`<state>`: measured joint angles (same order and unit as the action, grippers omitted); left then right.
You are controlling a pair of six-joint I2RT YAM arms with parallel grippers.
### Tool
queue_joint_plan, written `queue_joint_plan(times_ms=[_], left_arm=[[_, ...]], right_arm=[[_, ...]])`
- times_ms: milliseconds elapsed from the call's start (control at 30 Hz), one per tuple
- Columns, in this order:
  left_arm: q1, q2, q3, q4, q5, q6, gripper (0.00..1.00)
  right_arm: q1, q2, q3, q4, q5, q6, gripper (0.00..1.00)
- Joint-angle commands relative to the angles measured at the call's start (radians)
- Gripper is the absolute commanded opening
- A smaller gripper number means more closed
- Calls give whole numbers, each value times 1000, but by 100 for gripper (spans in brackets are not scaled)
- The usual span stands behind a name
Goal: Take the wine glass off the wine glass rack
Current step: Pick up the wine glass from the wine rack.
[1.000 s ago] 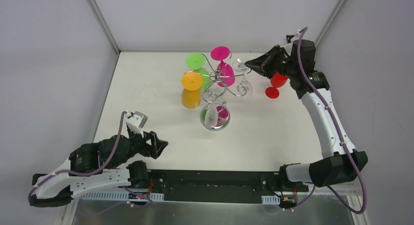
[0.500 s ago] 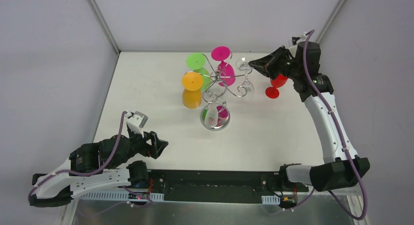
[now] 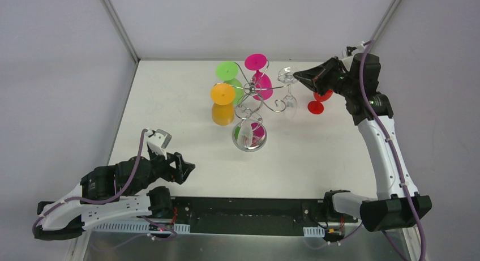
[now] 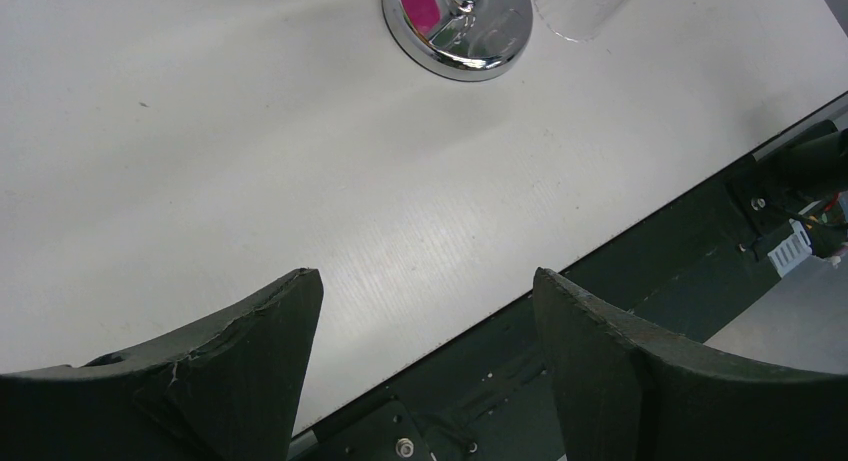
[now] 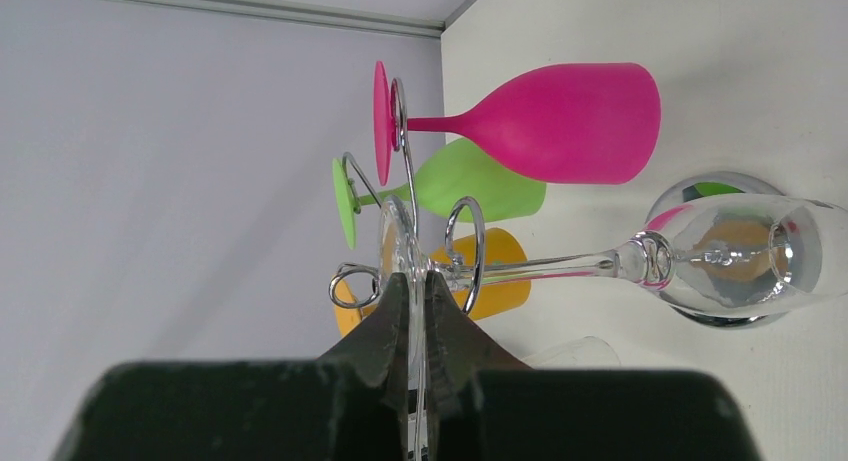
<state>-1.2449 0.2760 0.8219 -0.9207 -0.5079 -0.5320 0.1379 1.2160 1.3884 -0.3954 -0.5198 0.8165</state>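
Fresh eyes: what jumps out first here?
The chrome rack at the far middle of the table holds a pink glass, a green glass and an orange glass. At its right side the right gripper is shut on the foot of a clear glass, a red glass on the table beside it. The left gripper sits open at the front left.

walls (image 3: 56,74): plain pale grey, on three sides | corners: thin metal posts (image 3: 118,24) | desk (image 3: 170,114): white, smooth, in soft even light | near edge: black rail (image 3: 243,207)
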Motion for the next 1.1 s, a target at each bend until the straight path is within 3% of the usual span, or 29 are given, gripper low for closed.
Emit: queue_joint_plan(times_ms=[0,533,1067], left_arm=[[-10,19,0,6,-28,-10,79],[-10,52,-2,6,-20,-17,79],[-11,41,-2,6,-20,-20,79]], right_arm=[[-7,-58,0,98,-47,49,0],[39,-39,25,149,-50,105,0],[137,42,130,67,48,45,0]])
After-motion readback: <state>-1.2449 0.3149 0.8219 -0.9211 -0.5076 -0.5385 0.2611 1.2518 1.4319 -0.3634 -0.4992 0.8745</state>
